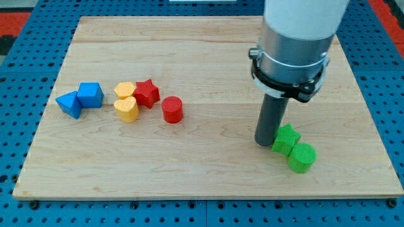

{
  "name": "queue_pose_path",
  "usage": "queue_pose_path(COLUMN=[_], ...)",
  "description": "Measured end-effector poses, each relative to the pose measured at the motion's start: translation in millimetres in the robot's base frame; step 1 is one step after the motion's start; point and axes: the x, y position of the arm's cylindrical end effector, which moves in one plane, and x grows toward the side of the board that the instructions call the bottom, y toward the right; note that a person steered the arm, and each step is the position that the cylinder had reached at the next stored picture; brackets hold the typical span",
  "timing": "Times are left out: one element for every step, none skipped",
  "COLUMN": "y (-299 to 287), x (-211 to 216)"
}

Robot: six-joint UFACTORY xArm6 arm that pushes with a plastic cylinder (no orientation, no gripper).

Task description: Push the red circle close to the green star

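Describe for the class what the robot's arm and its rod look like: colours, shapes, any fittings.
The arm is a wide, smooth white cylinder entering from the view's top. Below it sits a grey metal collar ringed by a black clamp. From that hangs a straight dark grey rod, round in section, ending in my tip. No cables or markings show.

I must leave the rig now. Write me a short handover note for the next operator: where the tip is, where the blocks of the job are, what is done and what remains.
My tip: down on the board at the view's right, right beside the green star, on its left side.
Red circle: left of centre, beside the red star, far from the green star.
Green star: lower right, touching a green circle.
Done: nothing visible yet; the red circle is not near the green star.
Left: bring the tip round to the red circle's left side and push it rightward, probably slightly toward the view's bottom.
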Motion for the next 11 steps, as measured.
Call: queue_pose_path(y=[-90, -155, -227, -301, -281, -251, -219, -155, -91, -78, -97], x=[-27, -5, -4, -35, -86, -77, -71, -59, -32, -26, -38])
